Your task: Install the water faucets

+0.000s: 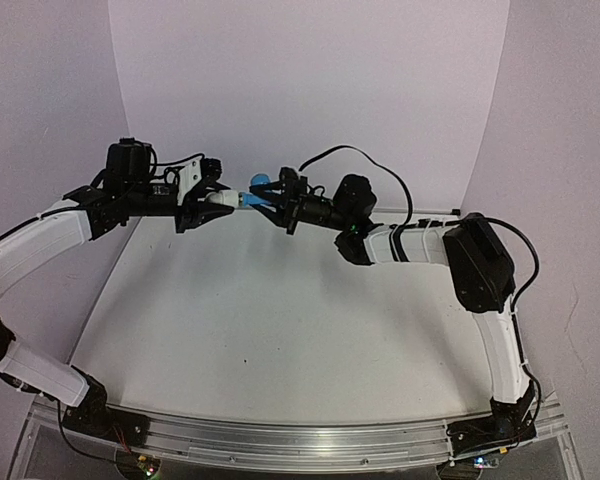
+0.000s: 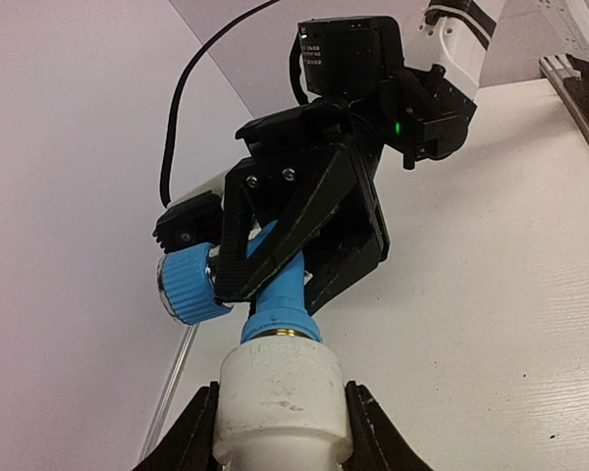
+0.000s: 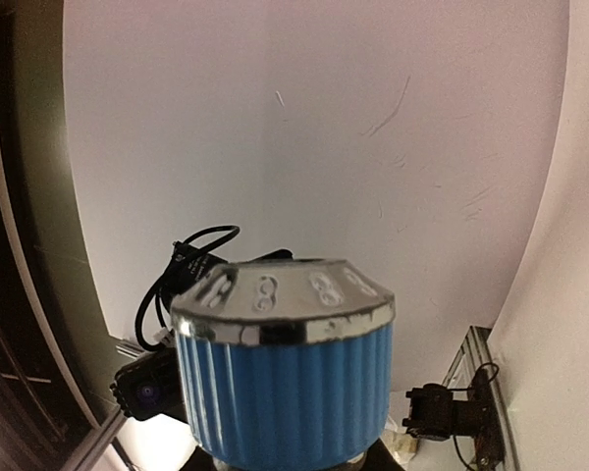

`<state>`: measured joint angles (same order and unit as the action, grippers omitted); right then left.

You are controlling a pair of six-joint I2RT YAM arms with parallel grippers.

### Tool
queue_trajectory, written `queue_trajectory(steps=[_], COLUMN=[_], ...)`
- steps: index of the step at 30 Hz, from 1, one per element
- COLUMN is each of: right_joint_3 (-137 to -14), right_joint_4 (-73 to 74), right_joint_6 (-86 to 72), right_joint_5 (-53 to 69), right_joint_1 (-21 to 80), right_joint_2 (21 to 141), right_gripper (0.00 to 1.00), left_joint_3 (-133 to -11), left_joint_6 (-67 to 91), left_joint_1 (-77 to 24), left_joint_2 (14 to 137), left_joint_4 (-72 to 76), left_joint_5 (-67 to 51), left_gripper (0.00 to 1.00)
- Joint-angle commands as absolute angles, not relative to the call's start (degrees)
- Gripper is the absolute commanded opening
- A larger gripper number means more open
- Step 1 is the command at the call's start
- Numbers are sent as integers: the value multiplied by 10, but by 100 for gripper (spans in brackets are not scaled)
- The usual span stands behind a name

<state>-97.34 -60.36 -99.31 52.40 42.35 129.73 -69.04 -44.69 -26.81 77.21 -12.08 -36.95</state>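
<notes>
Upper centre, top view: white fitting (image 2: 283, 397) clamped in left gripper (image 2: 280, 437), blue tap body (image 2: 280, 316) clamped in right gripper (image 2: 275, 283), touching end-to-end. Light, rigid, slippery plastic judged; stem best gripped, not knob (image 2: 188, 285).

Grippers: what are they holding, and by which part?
Left gripper clamps the white fitting's sides; right gripper clamps the blue tap's body.

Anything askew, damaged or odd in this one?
Nothing stands out. The blue tap in the right gripper meets the white fitting in the left gripper end to end; the fitting shows only light scuffs.
</notes>
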Motion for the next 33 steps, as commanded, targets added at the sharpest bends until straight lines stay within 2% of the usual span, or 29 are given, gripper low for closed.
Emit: queue_trajectory(steps=[1,4,12,14,15,18,19,22,23,24,25,27,33], right_joint_3=[-980,-980,-903,-891,-879,-861,-846,-825,-812,-806,-797,-771,-682], right_joint_4=[-737,-781,-797,-807,-813,-820,-823,-828,-829,-829,-830,-834,-845], right_joint_6=[-1102,-1181,-1214,-1217,-1219,-1216,-1212,-1209,-1205,-1203,-1198,-1192,-1153], right_joint_5=[602,606,588,583,582,577,571,567,565,564,562,557,561], right_joint_1=[489,489,484,480,477,472,470,468,467,465,463,458,428], right_joint_2=[1292,1306,1271,1266,1262,1254,1248,1240,1235,1231,1227,1220,1180], right_gripper=[0,0,2,9,19,31,44,65,79,84,94,98,98], left_joint_3=[-672,-668,-640,-635,-626,-617,-608,-597,-593,-589,-585,-586,-580], left_joint_6=[-504,-519,-509,-503,-495,-475,-459,-406,-383,-362,-345,-319,-230], left_joint_1=[-302,-304,-302,-302,-302,-301,-297,-278,-271,-267,-262,-255,-235], left_joint_2=[793,791,776,774,771,765,759,753,751,749,748,749,743], left_joint_4=[-136,-137,-134,-133,-128,-114,-97,-63,-42,-30,-13,-3,44], left_joint_5=[-329,-315,-299,-297,-302,-304,-304,-312,-316,-316,-322,-321,-361], left_gripper=[0,0,0,0,0,0,0,0,0,0,0,0,0])
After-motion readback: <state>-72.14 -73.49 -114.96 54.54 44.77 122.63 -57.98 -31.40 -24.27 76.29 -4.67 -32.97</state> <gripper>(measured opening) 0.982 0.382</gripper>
